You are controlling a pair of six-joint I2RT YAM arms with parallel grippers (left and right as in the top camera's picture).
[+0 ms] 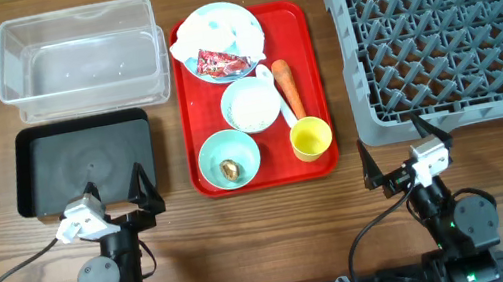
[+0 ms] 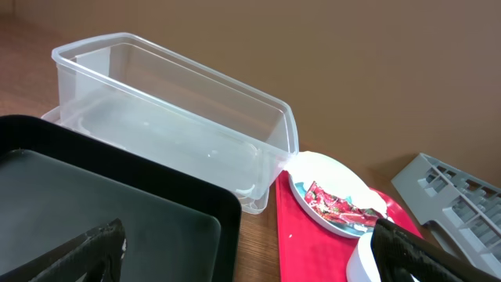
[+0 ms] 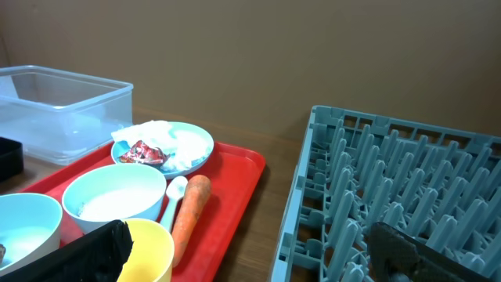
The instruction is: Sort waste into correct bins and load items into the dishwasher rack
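Observation:
A red tray [image 1: 310, 91] holds a light blue plate [image 1: 243, 21] with a crumpled white napkin and red wrapper [image 1: 218, 57], a bowl of white rice [image 1: 250, 107], a bowl with a brown food lump [image 1: 230, 168], a yellow cup [image 1: 312, 137], an orange carrot [image 1: 288, 87] and a white spoon [image 1: 268, 80]. The clear tub [image 1: 80, 59] and black tray [image 1: 83, 163] lie at the left. The grey rack [image 1: 445, 19] is at the right. My left gripper [image 1: 119, 197] is open and empty over the black tray's near edge. My right gripper [image 1: 403, 149] is open and empty near the rack's front.
Bare wooden table shows between the red tray and the rack [image 1: 338, 77] and along the front edge. In the right wrist view the carrot [image 3: 190, 211], cup [image 3: 153, 247] and rack [image 3: 391, 188] lie close ahead.

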